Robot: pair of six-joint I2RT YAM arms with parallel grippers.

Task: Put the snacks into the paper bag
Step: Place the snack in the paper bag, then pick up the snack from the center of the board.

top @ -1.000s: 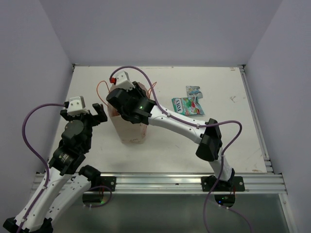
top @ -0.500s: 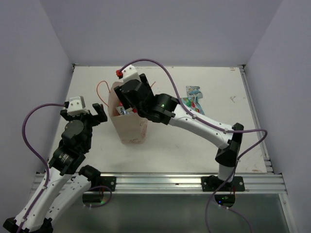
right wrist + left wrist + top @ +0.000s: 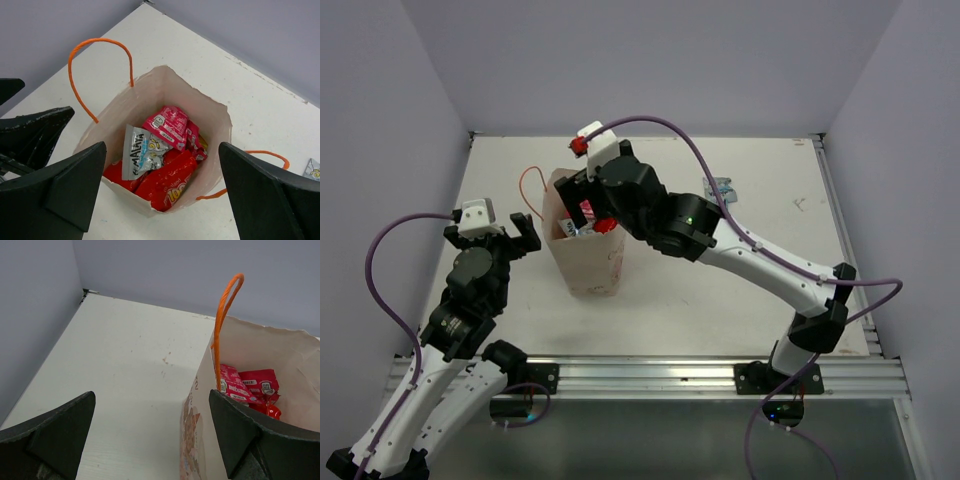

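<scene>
Right end effector (image 3: pixel 162 145) wider, seemingly higher

overhead, both wrists see paper bag (image 3: pixel 590 265)

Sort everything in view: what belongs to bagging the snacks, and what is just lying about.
Belongs to the job:
- cream paper bag with orange cord handles
- inside it: shiny red plastic packet, magenta packet, silver-white packet
- pale blue packet out on the table, mostly out of frame

Not part of it:
- white table
- aluminium rail at the near edge
- purple cables
</scene>
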